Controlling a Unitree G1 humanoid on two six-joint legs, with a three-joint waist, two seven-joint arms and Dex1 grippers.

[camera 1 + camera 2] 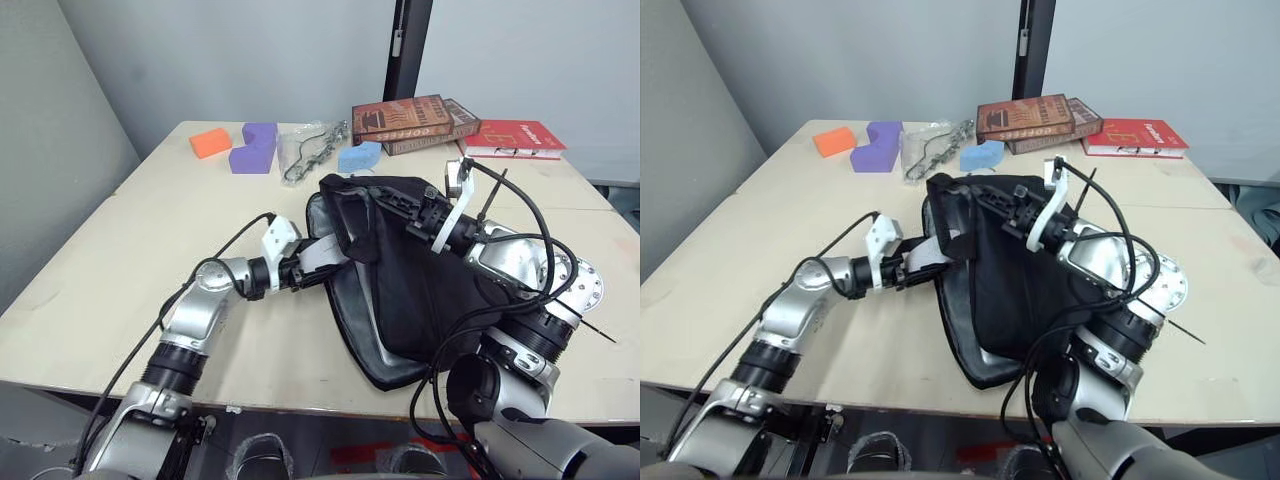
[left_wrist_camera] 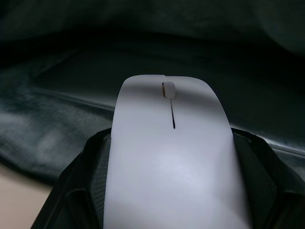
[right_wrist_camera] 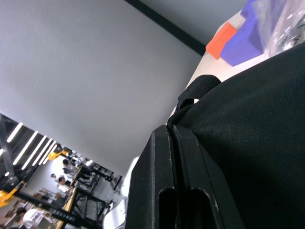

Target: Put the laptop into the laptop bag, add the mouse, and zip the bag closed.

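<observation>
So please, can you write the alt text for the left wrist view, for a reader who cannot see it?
A white mouse with a thin grey centre line is held between the left gripper's black fingers, pointing into the dark open mouth of the black laptop bag. A pale strip of table shows in one corner.

You are looking at a pale wooden table (image 1: 120, 260) filling the middle of the frame, with grey walls (image 1: 250, 60) rising across the top and a dark vertical post (image 1: 408, 50) standing at upper centre, while even light is falling throughout
</observation>
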